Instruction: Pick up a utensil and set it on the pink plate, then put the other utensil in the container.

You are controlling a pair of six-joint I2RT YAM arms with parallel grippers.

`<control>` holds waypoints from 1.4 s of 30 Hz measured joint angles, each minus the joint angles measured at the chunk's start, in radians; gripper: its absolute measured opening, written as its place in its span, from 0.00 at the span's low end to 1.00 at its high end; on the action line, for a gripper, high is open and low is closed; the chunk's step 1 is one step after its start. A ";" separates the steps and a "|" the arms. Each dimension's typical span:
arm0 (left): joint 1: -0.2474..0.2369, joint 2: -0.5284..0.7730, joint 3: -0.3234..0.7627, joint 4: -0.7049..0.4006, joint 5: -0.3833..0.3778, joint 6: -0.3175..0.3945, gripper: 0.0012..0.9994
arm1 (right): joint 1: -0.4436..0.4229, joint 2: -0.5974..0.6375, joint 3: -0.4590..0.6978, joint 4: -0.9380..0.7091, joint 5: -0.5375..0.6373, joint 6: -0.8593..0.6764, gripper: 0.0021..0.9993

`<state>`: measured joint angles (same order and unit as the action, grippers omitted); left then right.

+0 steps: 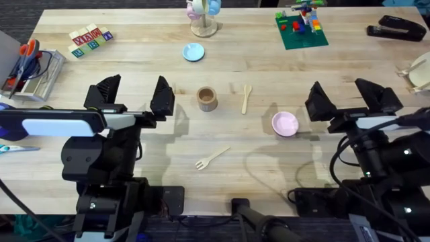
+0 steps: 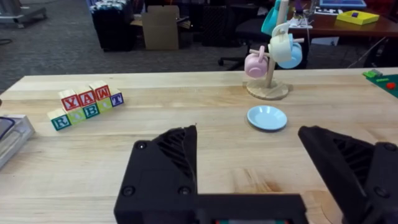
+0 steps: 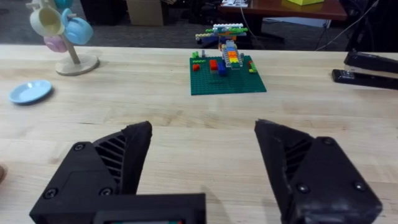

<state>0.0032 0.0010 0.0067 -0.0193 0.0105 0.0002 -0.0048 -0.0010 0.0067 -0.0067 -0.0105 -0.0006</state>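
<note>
Nothing of the task looked done: both utensils lay loose on the table, plate and cup both empty, so both placements were left. Nearest, at the lower left of the overhead frame, the left gripper hung with fingers spread wide, holding nothing; its wrist view showed the same gap with bare wood between. At the lower right the right gripper was likewise released and empty, jaws well apart. Just below frame centre lay the fork, a small pale wooden piece, flat on the table, slanted, tines toward the lower left, handle toward the upper right, between the two arms and touching nothing. Right of centre sat the pink plate, small, round, shallow rim, empty, near the right gripper. A bit farther up, the container, a light-brown wooden cylinder standing upright with open mouth, empty as far as could be seen, just right of the left gripper. Beside it to the right lay the spoon, pale wood, nearly vertical in frame, bowl at the upper end, apart from cup and plate. Farther, upper centre, a light-blue dish and a mug stand; letter blocks upper left, a brick model on a green base upper right. Judged stage: start, fork pickup first.
</note>
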 joint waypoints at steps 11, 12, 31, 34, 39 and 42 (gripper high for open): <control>0.000 0.000 0.000 0.000 0.000 0.000 0.99 | 0.000 0.000 0.002 -0.012 0.004 0.000 1.00; 0.000 0.000 0.000 0.000 0.000 0.000 0.99 | 0.000 0.000 0.002 -0.011 0.004 -0.001 1.00; 0.000 0.098 0.323 -0.343 0.000 -0.168 0.99 | 0.000 0.301 0.478 -0.446 0.007 -0.007 1.00; 0.000 0.166 0.424 -0.402 0.000 -0.173 0.99 | 0.000 0.416 0.606 -0.524 0.002 -0.007 1.00; 0.000 0.294 0.571 -0.458 0.004 -0.168 0.99 | -0.001 0.593 0.788 -0.598 -0.047 -0.007 1.00; 0.000 0.376 0.659 -0.499 0.023 -0.164 0.99 | -0.001 0.681 0.874 -0.617 -0.087 -0.007 1.00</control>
<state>0.0032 0.3770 0.6659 -0.5181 0.0330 -0.1639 -0.0059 0.6800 0.8803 -0.6240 -0.0973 -0.0074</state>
